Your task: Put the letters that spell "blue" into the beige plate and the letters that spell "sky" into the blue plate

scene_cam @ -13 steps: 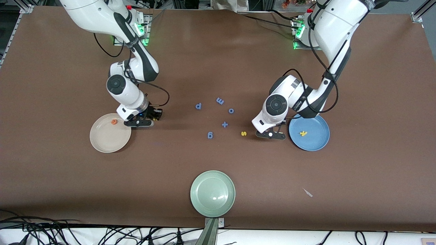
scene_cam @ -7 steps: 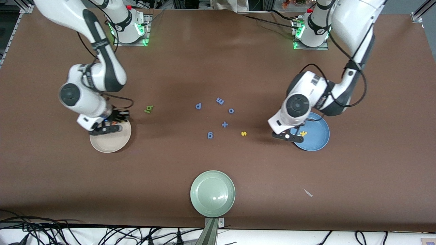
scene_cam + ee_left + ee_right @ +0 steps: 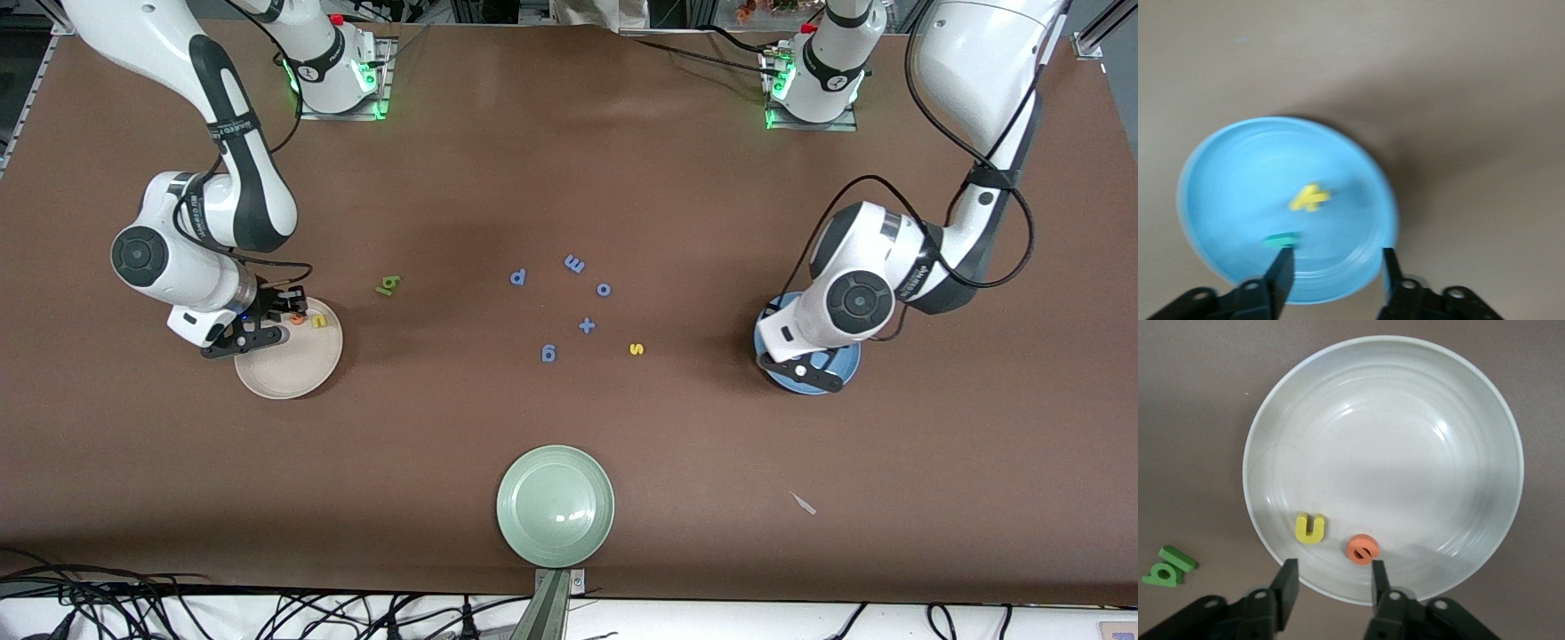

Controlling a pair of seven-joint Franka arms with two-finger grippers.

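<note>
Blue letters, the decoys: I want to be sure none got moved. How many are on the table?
5, clustered mid-table: p, m, o, the plus-shaped one and the g-like one, nearest the front camera. None appears hidden.

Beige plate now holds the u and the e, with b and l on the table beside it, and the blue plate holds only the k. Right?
Not quite: the blue plate holds the k and the teal y, as the left wrist view shows. The rest stands.

Even overhead light, soft shadows, motion-blurred left wrist view.
</note>
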